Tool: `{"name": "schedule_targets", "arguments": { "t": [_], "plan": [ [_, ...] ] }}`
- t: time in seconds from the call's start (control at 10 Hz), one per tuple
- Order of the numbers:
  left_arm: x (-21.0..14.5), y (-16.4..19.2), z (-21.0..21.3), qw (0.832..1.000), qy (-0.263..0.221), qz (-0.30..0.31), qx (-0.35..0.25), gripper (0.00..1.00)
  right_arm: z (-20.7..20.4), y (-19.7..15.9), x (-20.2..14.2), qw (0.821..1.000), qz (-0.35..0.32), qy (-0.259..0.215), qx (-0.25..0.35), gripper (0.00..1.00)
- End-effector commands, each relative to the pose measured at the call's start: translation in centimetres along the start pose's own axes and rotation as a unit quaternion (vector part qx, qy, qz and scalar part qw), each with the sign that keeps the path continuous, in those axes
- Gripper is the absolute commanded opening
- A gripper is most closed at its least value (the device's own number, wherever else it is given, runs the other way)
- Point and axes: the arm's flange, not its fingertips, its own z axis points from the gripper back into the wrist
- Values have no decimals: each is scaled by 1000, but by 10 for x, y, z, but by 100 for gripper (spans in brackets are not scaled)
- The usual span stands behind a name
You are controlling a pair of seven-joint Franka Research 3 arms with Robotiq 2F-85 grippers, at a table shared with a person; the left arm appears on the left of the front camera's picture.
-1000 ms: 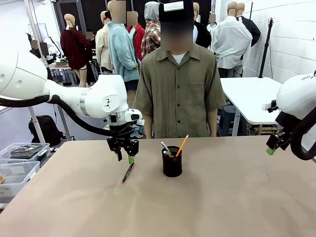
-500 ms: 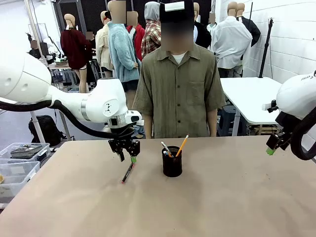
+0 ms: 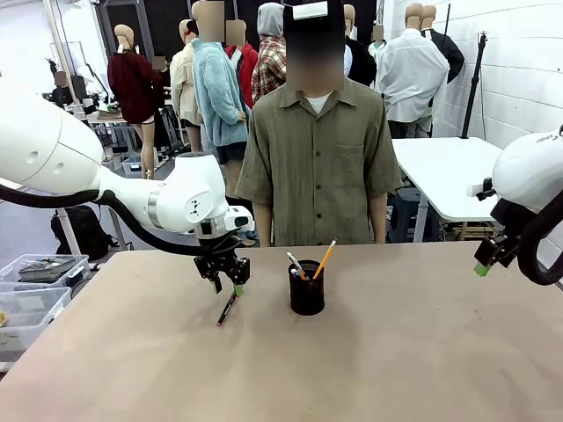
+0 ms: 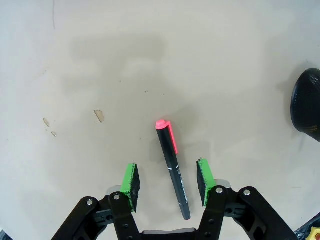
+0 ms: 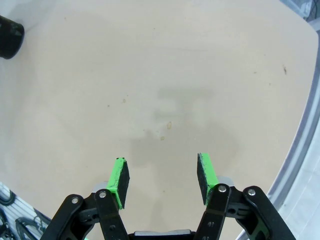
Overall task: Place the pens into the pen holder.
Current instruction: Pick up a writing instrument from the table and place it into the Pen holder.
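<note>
Item one: black metal-mesh cylindrical pen holder (image 3: 306,292), upright on the pale beige tabletop (image 3: 396,352) at centre frame in the front view, just in front of the person in an olive short-sleeved shirt (image 3: 318,158). It also shows at the right edge of the left wrist view (image 4: 306,107) and in the upper left corner of the right wrist view (image 5: 10,31). Contents: a thin yellow-orange pencil-like pen (image 3: 325,258) leaning to the upper right, and a pale grey-white pen (image 3: 296,265) leaning to the upper left, both standing out above the rim. Item two: a slim black pen with red ends (image 3: 228,308), lying flat on the tabletop left of the holder and apart from it. In the left wrist view (image 4: 171,159) its red clip end points toward the top of the frame. Item three: the left hand (image 3: 227,283), black with green pads, lowered over the upper end of the black pen, left of centre. Seen from the wrist (image 4: 167,170), it is released, with one green pad on either side of the pen's barrel and neither pad touching it. Item four: the right hand (image 3: 482,266), at the right edge of the front view, raised off the tabletop and well apart from the holder. From its own wrist (image 5: 162,177) it is released and grasping nothing, with bare tabletop between its pads.
</note>
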Motion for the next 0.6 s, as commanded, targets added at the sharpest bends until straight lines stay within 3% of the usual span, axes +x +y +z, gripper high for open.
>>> {"name": "schedule_targets", "arguments": {
  "t": [0.0,0.4,0.5],
  "plan": [
    [-9,-2,-8,1000,-6,9,22,62,-3,1,-3,1000,2,-1,-13,69],
    [-17,-2,-20,1000,-7,1,23,62,-3,1,-3,1000,2,-1,-13,69],
    [-20,-4,-20,999,-9,-9,31,47,-3,1,-3,1000,2,-1,-13,69]
  ]
}}
